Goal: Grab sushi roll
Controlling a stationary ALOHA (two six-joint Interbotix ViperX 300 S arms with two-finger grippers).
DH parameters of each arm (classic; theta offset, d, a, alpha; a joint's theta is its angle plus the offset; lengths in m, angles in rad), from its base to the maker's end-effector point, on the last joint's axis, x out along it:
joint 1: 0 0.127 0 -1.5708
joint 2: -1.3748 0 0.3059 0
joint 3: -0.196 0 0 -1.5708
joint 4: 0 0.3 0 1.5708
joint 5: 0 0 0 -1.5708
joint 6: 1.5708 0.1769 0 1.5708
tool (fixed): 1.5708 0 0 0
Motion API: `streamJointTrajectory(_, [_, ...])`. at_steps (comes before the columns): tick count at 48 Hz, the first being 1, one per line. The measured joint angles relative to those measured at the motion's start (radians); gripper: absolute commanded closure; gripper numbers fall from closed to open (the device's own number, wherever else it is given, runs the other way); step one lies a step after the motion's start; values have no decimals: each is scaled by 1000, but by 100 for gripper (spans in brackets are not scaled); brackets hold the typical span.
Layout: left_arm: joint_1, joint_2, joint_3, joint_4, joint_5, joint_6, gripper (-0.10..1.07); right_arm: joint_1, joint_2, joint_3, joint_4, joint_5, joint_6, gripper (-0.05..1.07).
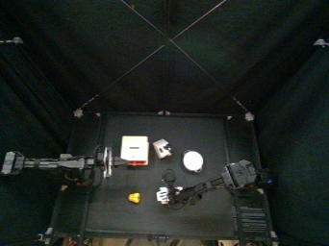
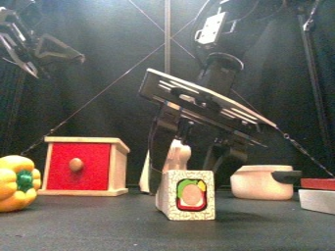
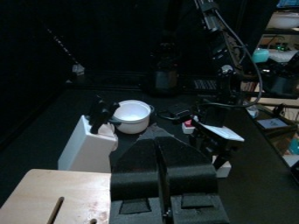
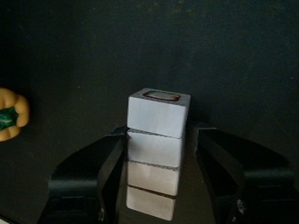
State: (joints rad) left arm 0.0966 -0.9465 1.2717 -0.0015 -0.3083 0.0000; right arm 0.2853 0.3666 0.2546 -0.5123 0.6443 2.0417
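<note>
Fingers of the right gripper (image 4: 160,166) stand spread on either side of the sushi roll (image 4: 156,131), one black pad on each flank, with a thin gap showing on both sides so they do not yet pinch it. In the top view that gripper (image 1: 176,195) reaches in from between 2 and 3 o'clock toward the roll (image 1: 164,195), which sits near the front edge of the table (image 1: 206,223), at about 6 o'clock from the table's middle. From the front the roll (image 2: 191,196) stands upright on its side, its green, red and pink filling facing the camera, close to the near edge with bare table around it.

A small yellow pepper (image 1: 134,197) lies just beside the roll at its 9 o'clock, apart from it. Farther back stand a red-fronted wooden box (image 1: 134,147), a white-and-grey chunky piece (image 1: 162,148) and a white bowl (image 1: 193,160), all well apart from the roll.

Over at the left, the left gripper (image 3: 163,175) hovers near the box with its fingers pressed together, holding nothing.
</note>
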Motion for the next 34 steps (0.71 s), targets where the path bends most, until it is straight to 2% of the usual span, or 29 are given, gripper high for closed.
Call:
streamJointTrajectory(16, [0,0,0,-2,0,0,100,0,-2,-3,-2,0,-3,32])
streamJointTrajectory(34, [2,0,0,-2,0,0,100,0,-74,11,-52,2,-2,33])
